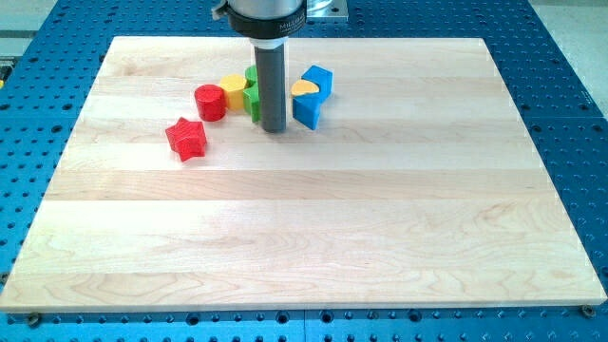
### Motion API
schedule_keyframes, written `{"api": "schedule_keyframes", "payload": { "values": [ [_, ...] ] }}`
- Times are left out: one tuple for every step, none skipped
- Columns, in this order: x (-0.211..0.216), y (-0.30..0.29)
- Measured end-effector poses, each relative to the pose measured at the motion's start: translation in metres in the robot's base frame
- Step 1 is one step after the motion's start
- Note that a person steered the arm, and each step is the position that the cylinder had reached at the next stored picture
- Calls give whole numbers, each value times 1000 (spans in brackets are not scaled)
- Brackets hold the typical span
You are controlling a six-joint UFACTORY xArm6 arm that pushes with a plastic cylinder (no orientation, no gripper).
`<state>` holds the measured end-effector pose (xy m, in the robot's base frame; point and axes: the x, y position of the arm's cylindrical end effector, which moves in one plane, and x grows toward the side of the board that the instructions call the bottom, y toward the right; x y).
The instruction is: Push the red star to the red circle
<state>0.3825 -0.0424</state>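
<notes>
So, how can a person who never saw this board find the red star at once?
Start at the block cluster near the wooden board's top edge, around my tip. The red star lies alone, down-left of it, just below the red circle. It's the only red block with points.

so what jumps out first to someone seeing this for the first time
A thick dark rod comes down from the view's top, my tip resting amid a tight cluster: red circle, yellow block, green block, blue blocks. The red star sits alone, below-left of the red circle, on the pale wooden board.
</notes>
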Motion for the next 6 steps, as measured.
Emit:
{"api": "schedule_keyframes", "payload": {
  "values": [
    [20, -14],
    [52, -30],
    [76, -72],
    [70, -110],
    [50, -119],
    [41, -119]
  ]
}}
